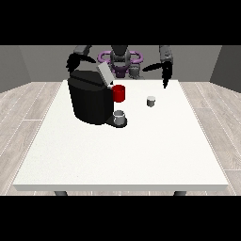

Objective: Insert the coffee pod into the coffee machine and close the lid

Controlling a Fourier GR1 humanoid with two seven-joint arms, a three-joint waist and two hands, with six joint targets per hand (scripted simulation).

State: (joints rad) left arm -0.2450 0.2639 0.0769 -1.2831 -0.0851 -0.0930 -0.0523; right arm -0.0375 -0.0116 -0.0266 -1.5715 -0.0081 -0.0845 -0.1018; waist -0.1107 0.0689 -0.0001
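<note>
You have the white table [141,155] filling most of the view. The black coffee machine [89,101] stands at its left, lid [104,73] tilted up, a red part [119,93] at its front, and a grey cup [120,117] on its base. The coffee pod [151,101] sits on the table, apart from the machine. The hand at the view's right [164,75] hangs above the far edge, fingers straight, holding nothing. The hand at the view's left [73,62] is behind the machine; fingers: cannot tell.

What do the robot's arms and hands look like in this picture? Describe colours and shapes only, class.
Both arms are dark grey, blocky segments. Each ends in a black hand: the hand at the view's right has slim, pointed black fingers; the hand at the view's left shows a slim, pointed finger too. No cables or markings show.
</note>
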